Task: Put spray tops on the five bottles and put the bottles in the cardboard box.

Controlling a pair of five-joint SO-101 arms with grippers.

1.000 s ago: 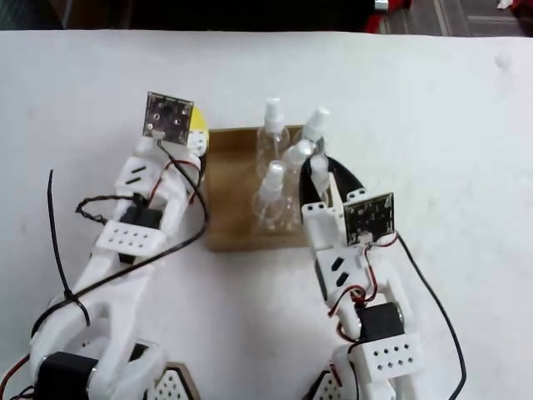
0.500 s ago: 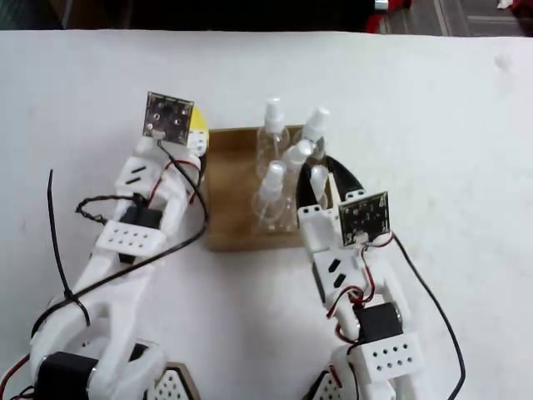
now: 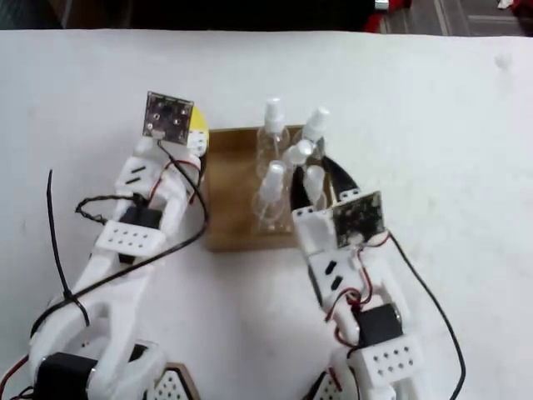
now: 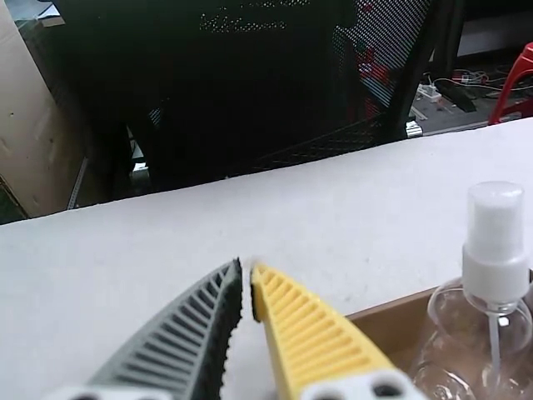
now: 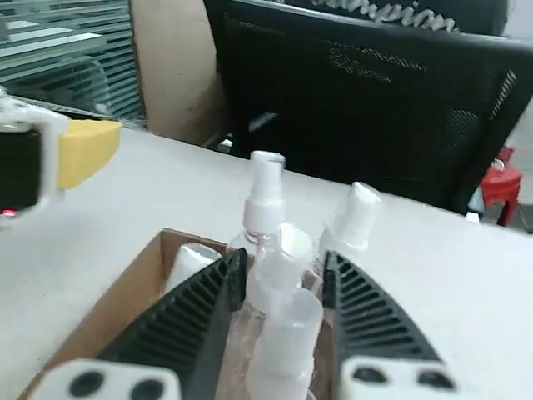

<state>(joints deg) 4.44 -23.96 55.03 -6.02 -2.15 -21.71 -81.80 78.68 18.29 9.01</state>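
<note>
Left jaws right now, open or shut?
Shut. Left gripper: grey and yellow jaws meet at their tips in the left wrist view, nothing held between them.

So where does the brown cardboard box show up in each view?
High view: the brown cardboard box lies mid-table between the two arms.
Left wrist view: its corner, a clear bottle in it, sits beside the yellow finger.
Right wrist view: its side wall runs beside the black fingers open around a spray bottle.
Shared landmark: the left arm's yellow finger, just off the box's edge.
</note>
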